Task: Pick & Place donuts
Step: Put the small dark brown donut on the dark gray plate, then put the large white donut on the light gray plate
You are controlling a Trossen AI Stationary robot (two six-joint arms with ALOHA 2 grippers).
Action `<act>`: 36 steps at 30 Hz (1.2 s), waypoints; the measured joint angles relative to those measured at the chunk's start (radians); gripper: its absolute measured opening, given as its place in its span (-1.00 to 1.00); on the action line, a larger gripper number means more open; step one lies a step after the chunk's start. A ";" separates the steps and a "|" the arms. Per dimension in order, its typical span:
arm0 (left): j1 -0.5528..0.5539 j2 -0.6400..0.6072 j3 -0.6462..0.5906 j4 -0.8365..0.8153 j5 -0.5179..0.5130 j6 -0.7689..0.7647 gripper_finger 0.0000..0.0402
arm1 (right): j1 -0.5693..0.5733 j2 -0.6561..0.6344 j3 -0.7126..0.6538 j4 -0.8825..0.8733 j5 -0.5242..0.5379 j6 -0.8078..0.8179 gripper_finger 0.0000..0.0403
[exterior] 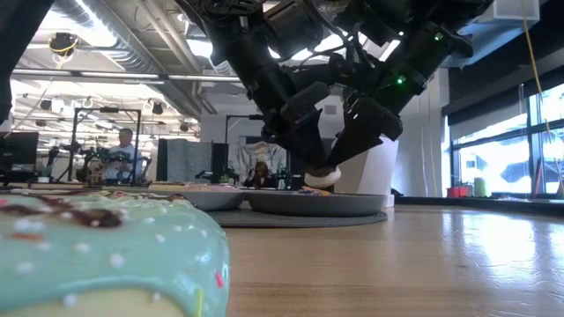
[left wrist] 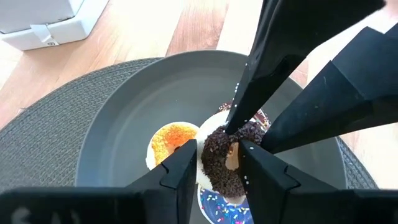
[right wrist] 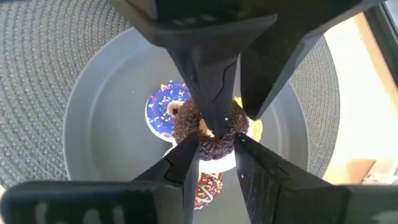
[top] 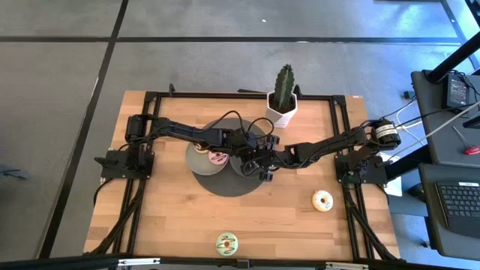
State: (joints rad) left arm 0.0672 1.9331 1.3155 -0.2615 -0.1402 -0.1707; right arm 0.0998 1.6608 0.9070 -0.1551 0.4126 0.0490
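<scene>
Both grippers are met over the right grey plate (right wrist: 93,118) on the round dark mat (top: 225,184). The chocolate sprinkled donut (right wrist: 211,127) is pinched from opposite sides by the jaws of the left gripper (left wrist: 217,163) and the right gripper (right wrist: 217,149). Just beside the jaws lie a blue donut (right wrist: 163,107) and an orange donut (left wrist: 171,140). The plate rim is well clear. A cactus pot (top: 283,107) stands near. On open desk (top: 172,225), well apart, lie a white donut (top: 322,200) and a green donut (top: 226,242).
</scene>
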 joint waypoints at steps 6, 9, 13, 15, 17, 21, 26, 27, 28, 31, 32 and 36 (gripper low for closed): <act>0.000 0.000 0.000 0.000 0.000 -0.002 -0.38 | 0.000 0.000 0.000 0.000 0.000 0.000 -0.49; 0.000 0.000 0.000 0.000 -0.001 -0.002 -0.38 | 0.000 0.000 0.000 0.000 0.000 0.003 -0.49; -0.001 -0.003 0.001 -0.006 -0.037 0.007 -0.37 | 0.000 0.000 0.000 0.000 0.005 0.003 -0.49; -0.001 -0.019 0.001 -0.027 -0.051 0.021 -0.37 | -0.001 0.000 0.000 0.000 0.016 0.002 -0.49; -0.001 -0.046 0.001 -0.047 -0.053 0.028 -0.37 | -0.001 -0.005 0.000 -0.006 0.042 0.003 -0.49; -0.004 -0.108 0.001 -0.130 -0.029 0.059 -0.38 | 0.004 -0.069 0.000 -0.103 0.022 0.069 -0.49; -0.039 -0.198 -0.041 -0.130 0.013 0.138 -0.38 | 0.039 -0.191 0.000 -0.365 -0.197 0.279 -0.49; -0.048 -0.218 -0.067 -0.102 0.021 0.143 -0.39 | 0.051 -0.210 0.000 -0.410 -0.255 0.316 -0.49; -0.057 -0.239 -0.097 -0.065 0.035 0.142 -0.39 | 0.065 -0.222 0.000 -0.450 -0.310 0.349 -0.49; -0.084 -0.307 -0.209 0.058 0.062 0.119 -0.38 | 0.123 -0.248 0.000 -0.553 -0.387 0.426 -0.49; -0.093 -0.328 -0.246 0.115 0.063 0.106 -0.38 | 0.146 -0.251 0.000 -0.589 -0.389 0.447 -0.49; -0.127 -0.389 -0.368 0.261 0.064 0.054 -0.39 | 0.247 -0.251 0.000 -0.728 -0.391 0.565 -0.49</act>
State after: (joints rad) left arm -0.0595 1.5438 0.9474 -0.0006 -0.0758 -0.1165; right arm 0.3465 1.4102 0.9066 -0.8828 0.0216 0.6136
